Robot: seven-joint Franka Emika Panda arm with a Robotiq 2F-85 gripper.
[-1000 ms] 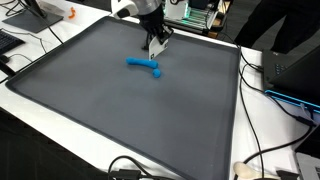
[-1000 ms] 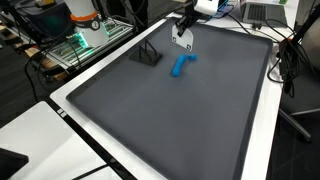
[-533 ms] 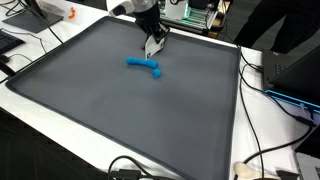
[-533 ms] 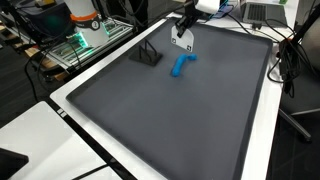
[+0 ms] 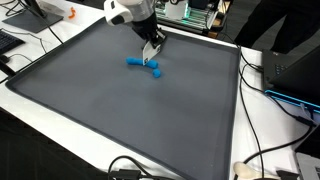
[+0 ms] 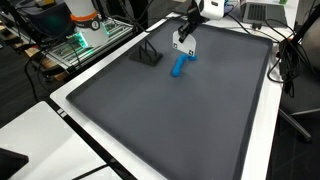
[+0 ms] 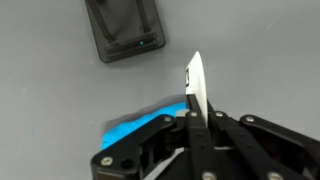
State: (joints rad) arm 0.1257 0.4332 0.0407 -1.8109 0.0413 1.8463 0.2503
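Gripper (image 5: 150,52) jaws pinched on a thin white plate, hovering just above one end of the blue elongated object (image 5: 143,65). Object lies flat on the dark grey mat (image 5: 120,115), far half. Small black stand (image 6: 148,54) sits near it, apart; wrist view shows the stand (image 7: 125,30) beyond the fingertips.

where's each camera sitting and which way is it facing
Exterior view: high beside the grey mat, looking down across it; shows the arm and shut claw.
Exterior view: high off a mat corner, looking diagonally past the black stand; shows the claw.
Wrist view: on the wrist, looking down along the claw.
All three share the blue piece.
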